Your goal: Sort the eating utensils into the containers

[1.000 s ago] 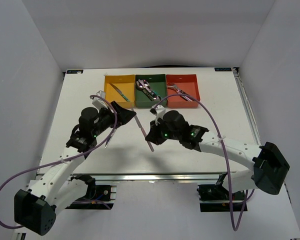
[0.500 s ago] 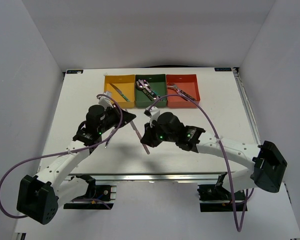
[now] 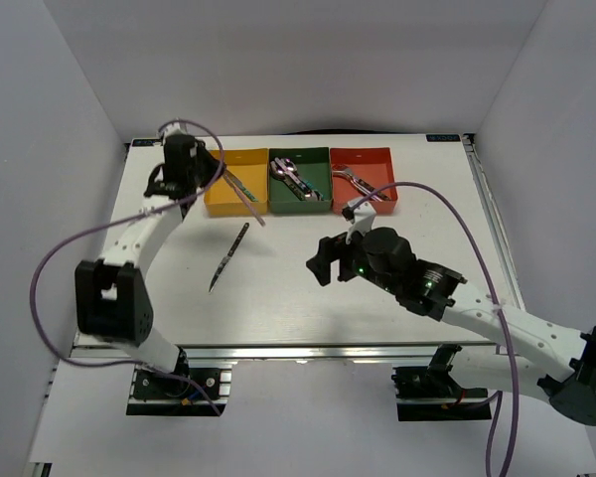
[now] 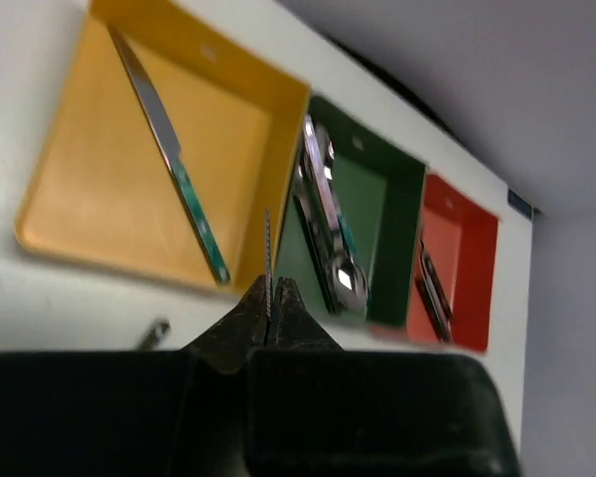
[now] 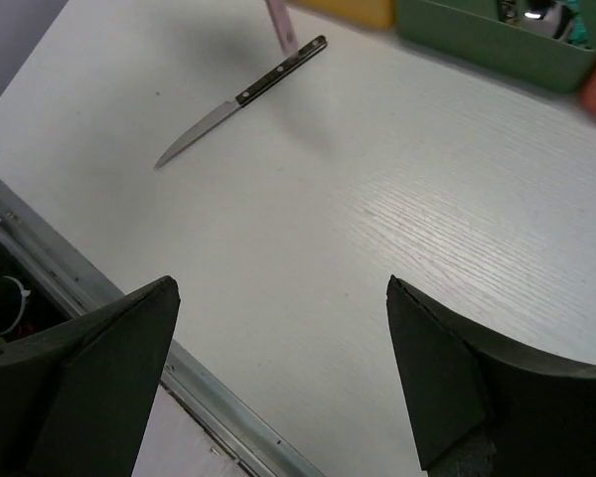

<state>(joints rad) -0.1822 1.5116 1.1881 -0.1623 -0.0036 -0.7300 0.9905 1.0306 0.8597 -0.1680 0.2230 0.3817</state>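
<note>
My left gripper (image 3: 207, 177) (image 4: 275, 283) hovers at the yellow bin (image 3: 219, 202) (image 4: 79, 199), shut on the thin serrated blade of a pink-handled knife (image 3: 246, 202) (image 4: 268, 248). Its pink handle (image 5: 281, 25) slants down over the table in front of that bin. A teal-handled knife (image 4: 174, 169) lies in the yellow bin. Spoons (image 3: 293, 181) (image 4: 328, 219) fill the green bin (image 3: 320, 164), and forks (image 3: 363, 184) lie in the red bin (image 3: 375, 159) (image 4: 467, 248). A dark-handled knife (image 3: 228, 256) (image 5: 240, 99) lies on the table. My right gripper (image 3: 323, 263) (image 5: 278, 288) stands open over bare table.
The three bins sit in a row at the table's back edge. The metal front rail (image 5: 129, 338) of the table runs well in front of my right gripper. Purple cables (image 3: 432, 214) loop above both arms.
The right gripper has opened, let go of the pink-handled knife and drawn back to the right. The left gripper has shut on the knife and carried it up to the yellow bin.
</note>
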